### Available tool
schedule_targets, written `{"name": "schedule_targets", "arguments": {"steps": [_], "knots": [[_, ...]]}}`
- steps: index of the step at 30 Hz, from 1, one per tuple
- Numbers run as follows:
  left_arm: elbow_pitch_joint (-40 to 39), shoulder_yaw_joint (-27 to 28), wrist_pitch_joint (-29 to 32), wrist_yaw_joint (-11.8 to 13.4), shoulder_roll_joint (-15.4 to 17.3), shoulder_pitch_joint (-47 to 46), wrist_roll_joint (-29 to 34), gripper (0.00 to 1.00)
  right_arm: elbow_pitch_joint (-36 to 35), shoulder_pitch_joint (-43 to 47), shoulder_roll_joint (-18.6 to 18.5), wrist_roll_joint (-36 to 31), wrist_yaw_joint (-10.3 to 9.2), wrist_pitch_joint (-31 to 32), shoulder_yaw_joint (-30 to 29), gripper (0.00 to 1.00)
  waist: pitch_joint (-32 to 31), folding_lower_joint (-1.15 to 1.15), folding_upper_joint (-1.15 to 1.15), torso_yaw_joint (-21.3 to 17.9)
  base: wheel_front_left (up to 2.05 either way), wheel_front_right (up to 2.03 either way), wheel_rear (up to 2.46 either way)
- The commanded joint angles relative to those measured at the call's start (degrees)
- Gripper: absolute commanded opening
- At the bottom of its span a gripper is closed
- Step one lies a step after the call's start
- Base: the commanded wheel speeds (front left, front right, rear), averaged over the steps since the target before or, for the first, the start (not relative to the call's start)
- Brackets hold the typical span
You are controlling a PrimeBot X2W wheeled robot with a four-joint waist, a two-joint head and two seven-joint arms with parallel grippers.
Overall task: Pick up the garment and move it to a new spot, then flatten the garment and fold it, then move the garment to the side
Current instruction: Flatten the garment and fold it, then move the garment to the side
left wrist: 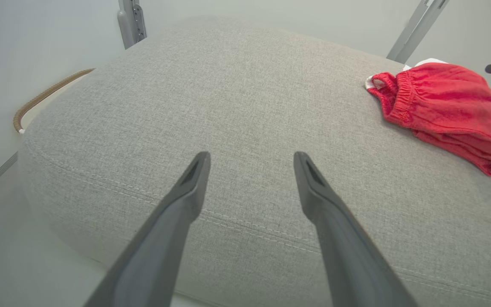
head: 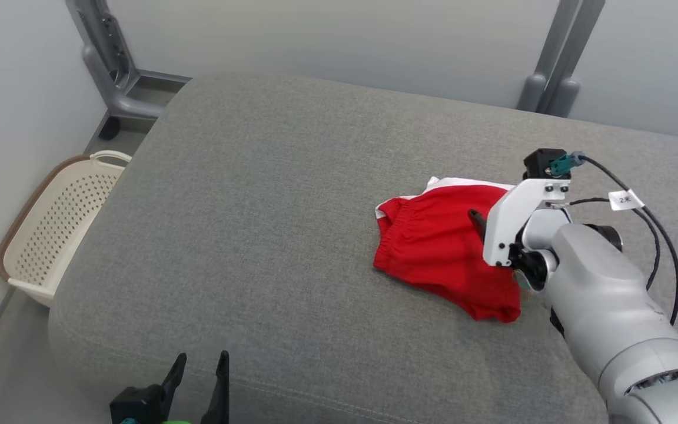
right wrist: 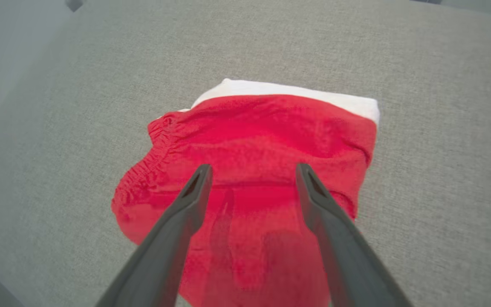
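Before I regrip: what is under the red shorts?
A white cloth sticks out from under the red shorts along their far edge, and both lie on the grey cushion. How far the white reaches beneath, or whether it belongs to the shorts, is covered.

— Right forearm [head: 604, 294]?
— Smooth, rounded, pale grey; white wrist bracket [head: 512, 221], small dark screws [head: 549, 188].
— Cables [head: 658, 247]?
— Black, with a white tag [head: 625, 199] and a teal plug [head: 564, 164].
— Left end effector [head: 202, 355], right end effector [right wrist: 252, 168]?
— Two long, dark, tapered fingers [right wrist: 177, 226] each.

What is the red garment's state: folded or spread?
Folded: the red garment lies as a compact stack on the cushion, layers doubled at one edge, a white layer showing beneath.
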Motion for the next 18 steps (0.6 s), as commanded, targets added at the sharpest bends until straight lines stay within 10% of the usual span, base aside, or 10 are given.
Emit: {"name": "schedule_targets", "arguments": {"steps": [1,18], "knots": [[-0.4,0.2,0.2,0.4,0.6,1.0,0.0,1.00,1.4,-1.1,-0.5,-1.2,-0.04,0.4,-2.1,1.00,-1.3,0.00,0.00,-2.0,0.00,0.00,0.00],[-2.5,-0.3,0.4,0.7,0.5,-1.3,-0.2,1.00,3.8,-1.8,-0.4,-20.9,-0.03,6.1,-30.9,1.00,3.9,0.00,0.00,-3.7,0.00,0.00,0.00]]}}
